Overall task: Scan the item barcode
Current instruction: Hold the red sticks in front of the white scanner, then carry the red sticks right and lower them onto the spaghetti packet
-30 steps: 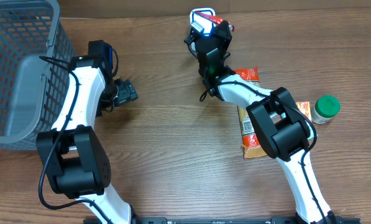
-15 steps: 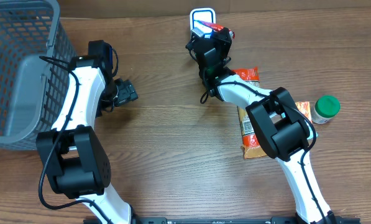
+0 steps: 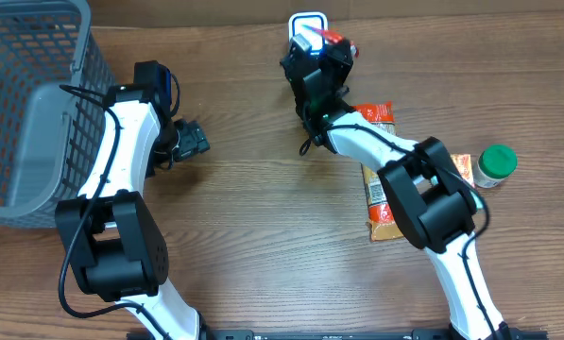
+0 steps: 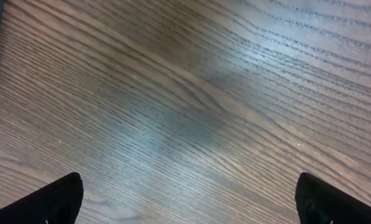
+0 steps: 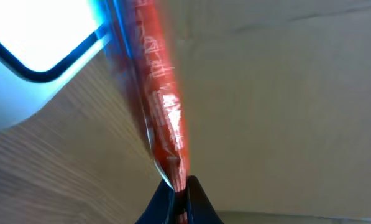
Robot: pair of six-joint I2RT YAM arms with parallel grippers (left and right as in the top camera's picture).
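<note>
Looking at your right gripper (image 5: 180, 190), you see its jaws pinched tight on one end of the red packet (image 5: 163, 112), held edge-on just beside the glowing scanner window (image 5: 36, 37). Your left gripper (image 3: 191, 140) hangs spread wide, holding nothing, over bare table (image 4: 185, 93) near the basket (image 3: 36, 113).
</note>
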